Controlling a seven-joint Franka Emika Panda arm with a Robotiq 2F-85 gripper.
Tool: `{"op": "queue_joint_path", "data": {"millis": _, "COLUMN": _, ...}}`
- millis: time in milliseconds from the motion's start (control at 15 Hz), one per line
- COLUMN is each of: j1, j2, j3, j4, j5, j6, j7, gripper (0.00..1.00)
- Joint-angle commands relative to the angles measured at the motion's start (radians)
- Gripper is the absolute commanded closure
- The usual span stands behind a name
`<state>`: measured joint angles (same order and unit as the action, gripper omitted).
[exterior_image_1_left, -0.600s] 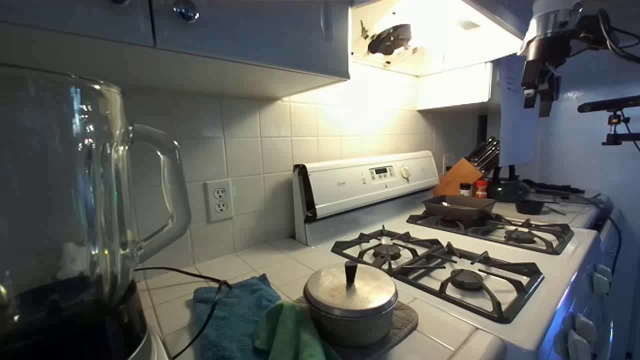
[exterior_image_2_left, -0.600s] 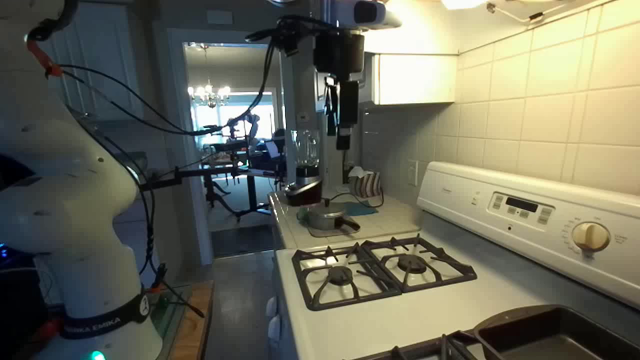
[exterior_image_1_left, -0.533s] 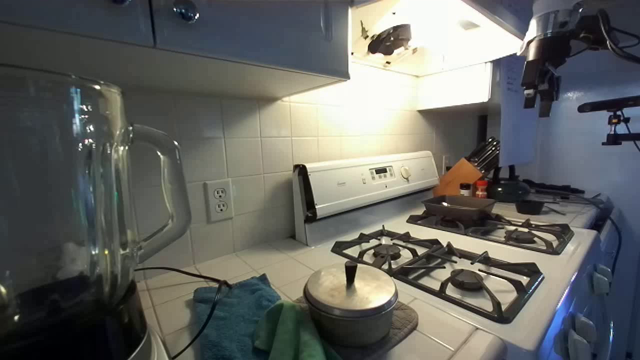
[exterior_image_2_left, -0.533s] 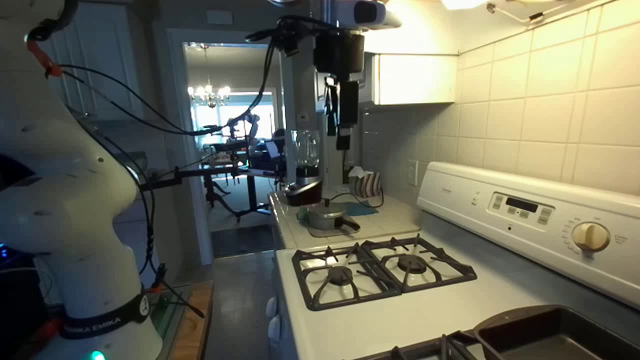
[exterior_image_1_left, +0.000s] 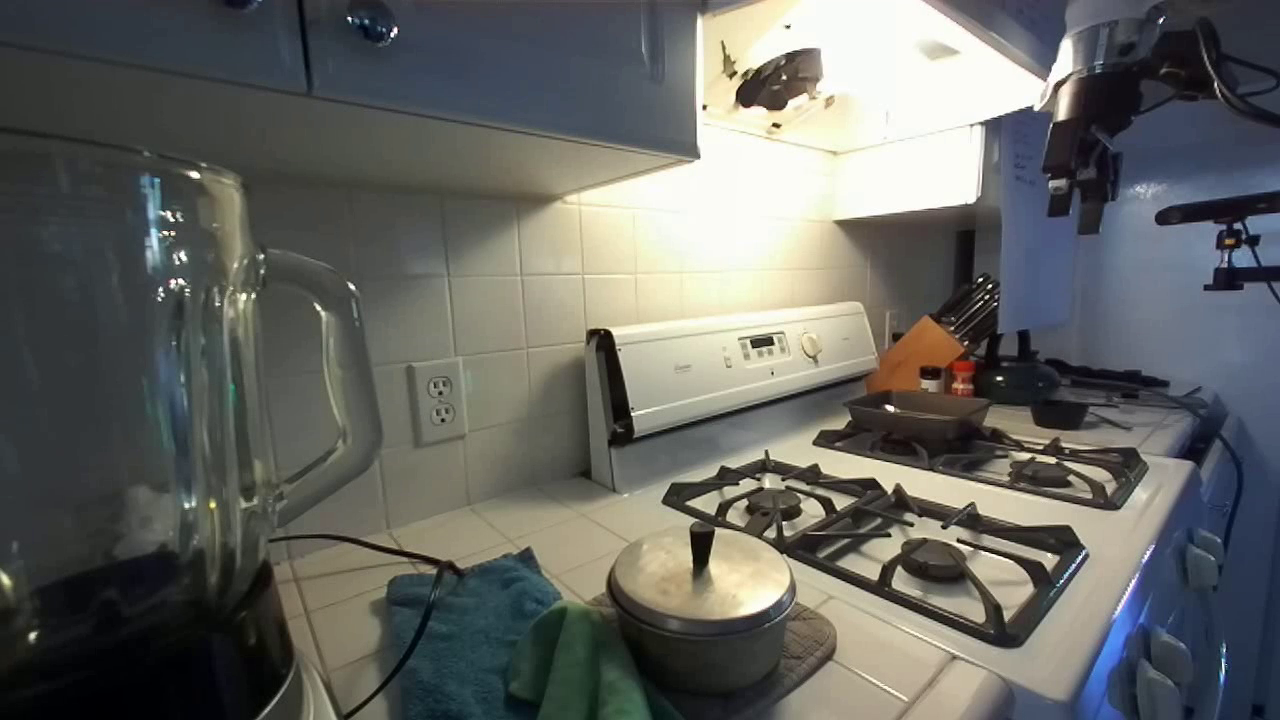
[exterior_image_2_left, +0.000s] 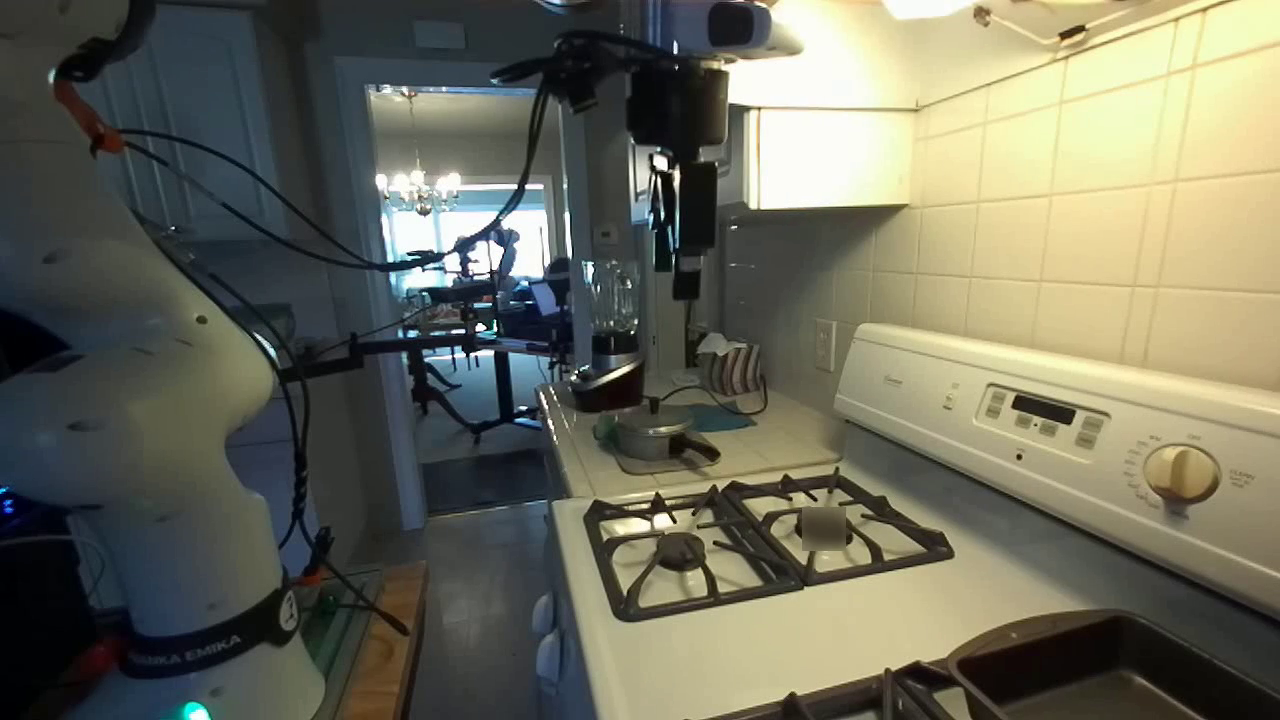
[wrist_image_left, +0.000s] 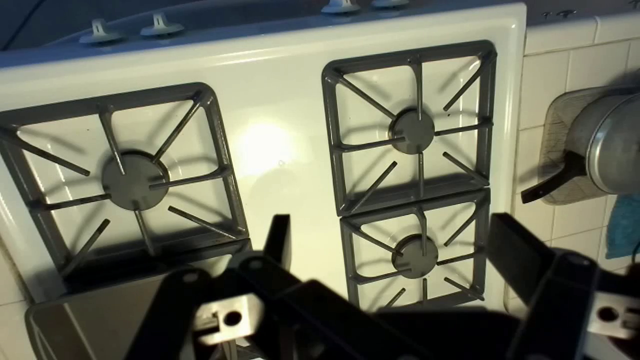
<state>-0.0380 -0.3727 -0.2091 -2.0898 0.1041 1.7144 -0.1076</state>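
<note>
My gripper (wrist_image_left: 390, 218) is open and empty, its two black fingers spread wide in the wrist view. It hangs high above the white gas stove (wrist_image_left: 280, 125) in the wrist view, touching nothing. It points down in both exterior views (exterior_image_1_left: 1076, 220) (exterior_image_2_left: 674, 280). Below and between the fingers in the wrist view is a burner grate (wrist_image_left: 345, 260). A lidded silver pot (exterior_image_1_left: 700, 600) with a dark knob and handle stands on a quilted potholder (exterior_image_1_left: 812, 640) on the tiled counter beside the stove. It also shows in the wrist view (wrist_image_left: 617, 145), cut off at the right edge.
A dark baking pan (exterior_image_1_left: 915, 418) sits on the far grate. Blue (exterior_image_1_left: 465, 630) and green (exterior_image_1_left: 580, 665) cloths lie beside the pot. A blender (exterior_image_2_left: 608, 385) and tissue box (exterior_image_2_left: 735, 368) stand behind it. A knife block (exterior_image_1_left: 912, 358) and kettle (exterior_image_1_left: 1018, 383) stand beyond the stove.
</note>
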Motion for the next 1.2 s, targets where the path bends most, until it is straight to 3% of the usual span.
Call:
{"op": "queue_joint_path", "data": {"millis": 0, "j1": -0.025, "j2": 0.003, "j3": 0.020, "j4": 0.003, "j5": 0.008, "j6": -0.003, "j7": -0.008, "gripper": 0.00}}
{"op": "queue_joint_path", "data": {"millis": 333, "j1": -0.014, "j2": 0.071, "j3": 0.118, "j4": -0.006, "j5": -0.015, "j6": 0.046, "j7": 0.186, "gripper": 0.00}}
{"op": "queue_joint_path", "data": {"millis": 600, "j1": 0.020, "j2": 0.128, "j3": 0.196, "j4": -0.003, "j5": 0.001, "j6": 0.021, "j7": 0.250, "gripper": 0.00}}
{"op": "queue_joint_path", "data": {"millis": 1133, "j1": 0.002, "j2": 0.067, "j3": 0.191, "j4": -0.100, "j5": 0.042, "j6": 0.052, "j7": 0.316, "gripper": 0.00}}
